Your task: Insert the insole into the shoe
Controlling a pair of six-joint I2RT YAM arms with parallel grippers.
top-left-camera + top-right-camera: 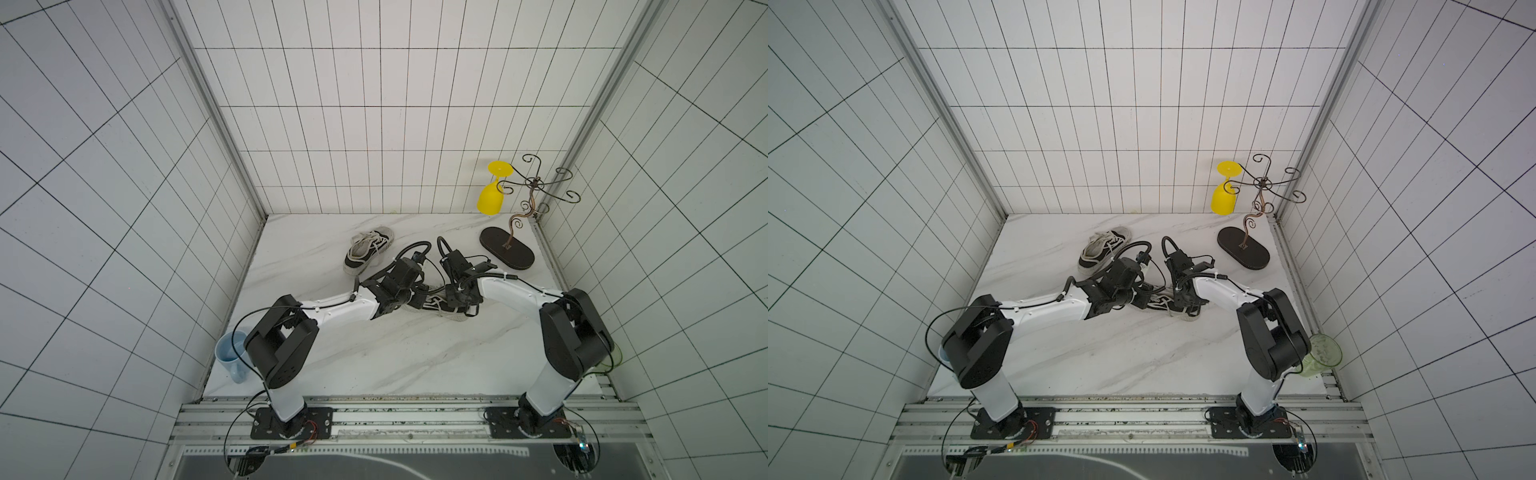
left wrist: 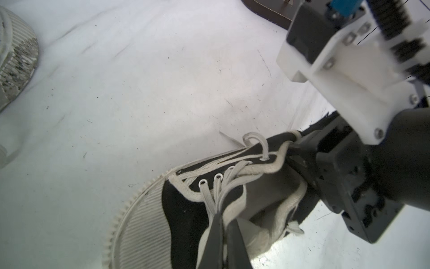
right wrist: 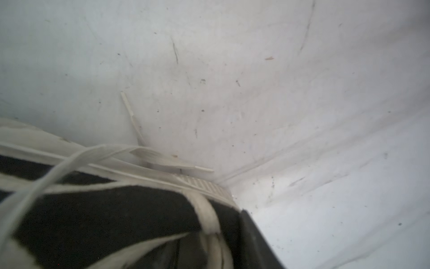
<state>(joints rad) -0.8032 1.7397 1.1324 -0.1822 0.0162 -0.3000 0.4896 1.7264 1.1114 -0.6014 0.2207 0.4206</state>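
The left tool (image 2: 224, 223) is clamped shut on the tongue and laces of the black shoe (image 1: 432, 306). The shoe lies mid-desk with its long axis running across. Its toe points toward the left arm and its heel toward the right. At the heel collar sits the right tool (image 1: 456, 302); its jaws stand partly open. Both arms meet over the shoe, neither clearly nearer.

The insole does not show apart. A pale surface inside the shoe's mouth may be it, so any seating push would likely run heel to toe.

The marbled desk (image 1: 374, 357) looks smooth and scuffed. Left and nearer than the shoe stands a blue mug (image 1: 230, 357). A second shoe (image 1: 368, 249) lies behind-left, a wire stand (image 1: 507, 248) with a yellow glass (image 1: 490, 199) behind-right, and a green cup (image 1: 1320, 357) nearer-right.
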